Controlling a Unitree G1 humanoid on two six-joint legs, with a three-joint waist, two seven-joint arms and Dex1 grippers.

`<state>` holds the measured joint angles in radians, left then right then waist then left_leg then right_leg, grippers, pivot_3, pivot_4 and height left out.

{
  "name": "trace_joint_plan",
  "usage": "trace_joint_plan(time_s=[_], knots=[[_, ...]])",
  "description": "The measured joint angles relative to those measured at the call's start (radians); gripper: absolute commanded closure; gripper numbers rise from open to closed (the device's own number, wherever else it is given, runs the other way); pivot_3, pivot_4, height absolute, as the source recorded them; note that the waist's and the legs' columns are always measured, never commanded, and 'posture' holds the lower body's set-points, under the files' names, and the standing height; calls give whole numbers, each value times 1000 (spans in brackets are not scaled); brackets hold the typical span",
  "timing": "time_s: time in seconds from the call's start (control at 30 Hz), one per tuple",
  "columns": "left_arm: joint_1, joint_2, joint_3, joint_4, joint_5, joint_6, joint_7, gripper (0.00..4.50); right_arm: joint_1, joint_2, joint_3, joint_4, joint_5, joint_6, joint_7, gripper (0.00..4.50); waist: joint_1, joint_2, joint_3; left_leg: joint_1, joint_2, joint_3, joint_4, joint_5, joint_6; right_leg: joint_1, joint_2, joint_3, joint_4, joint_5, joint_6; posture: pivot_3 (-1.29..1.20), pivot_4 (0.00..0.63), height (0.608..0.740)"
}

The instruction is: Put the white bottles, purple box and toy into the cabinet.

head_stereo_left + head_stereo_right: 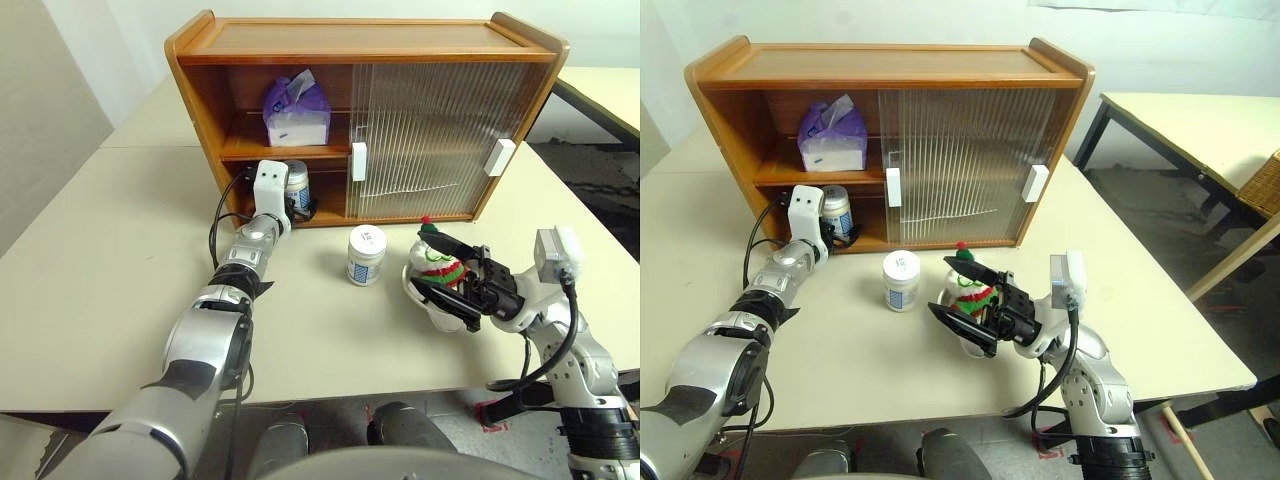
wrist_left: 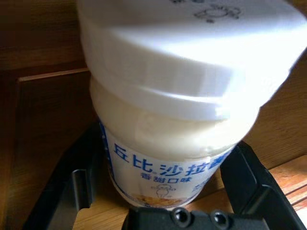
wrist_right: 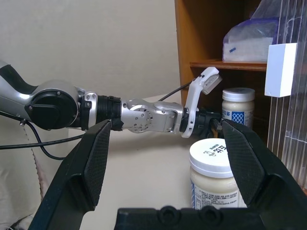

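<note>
Your left gripper [image 2: 168, 211] is spread wide around the bottle [image 2: 182, 120] on the cabinet's [image 1: 200, 90] bottom shelf; it looks light, hard and slippery, so hold its middle.

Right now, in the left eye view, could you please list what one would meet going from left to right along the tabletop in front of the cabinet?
Left gripper at the white bottle in the cabinet → white bottle on the table → toy → right gripper.

The cabinet [image 1: 365, 42] is made of glossy varnished wood, with ribbed translucent plastic doors [image 1: 430, 135]. Smooth white plastic forms the bottles [image 1: 366, 255]. The counter [image 1: 90, 290] is finished matt.
</note>
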<state>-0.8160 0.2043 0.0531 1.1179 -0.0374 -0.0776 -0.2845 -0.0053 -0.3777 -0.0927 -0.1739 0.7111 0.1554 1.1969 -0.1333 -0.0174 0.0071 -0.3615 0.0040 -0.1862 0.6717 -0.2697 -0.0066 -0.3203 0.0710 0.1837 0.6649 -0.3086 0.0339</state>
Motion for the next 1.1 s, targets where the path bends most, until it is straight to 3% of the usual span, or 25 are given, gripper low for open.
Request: trace_joint_plan(time_s=[0.43,0.73,1.1], knots=[[209,-1,18,-319,-36,77,-11,110,-13,-11,1,19,0,1,12,0,0,0,0,0,-1,0,0,0,-1,1,0,0,0,-1,0,-179,0,740],[267,28,18,-457,-41,82,-29,110,-27,-18,20,38,0,10,40,0,14,-1,0,1,-1,0,0,0,-1,1,0,0,0,0,-2,-169,0,740],[269,18,12,-464,-42,84,-60,110,-26,-18,32,39,-2,10,44,0,23,-1,0,1,0,-1,0,0,-1,1,0,0,0,0,-4,-170,0,740]])
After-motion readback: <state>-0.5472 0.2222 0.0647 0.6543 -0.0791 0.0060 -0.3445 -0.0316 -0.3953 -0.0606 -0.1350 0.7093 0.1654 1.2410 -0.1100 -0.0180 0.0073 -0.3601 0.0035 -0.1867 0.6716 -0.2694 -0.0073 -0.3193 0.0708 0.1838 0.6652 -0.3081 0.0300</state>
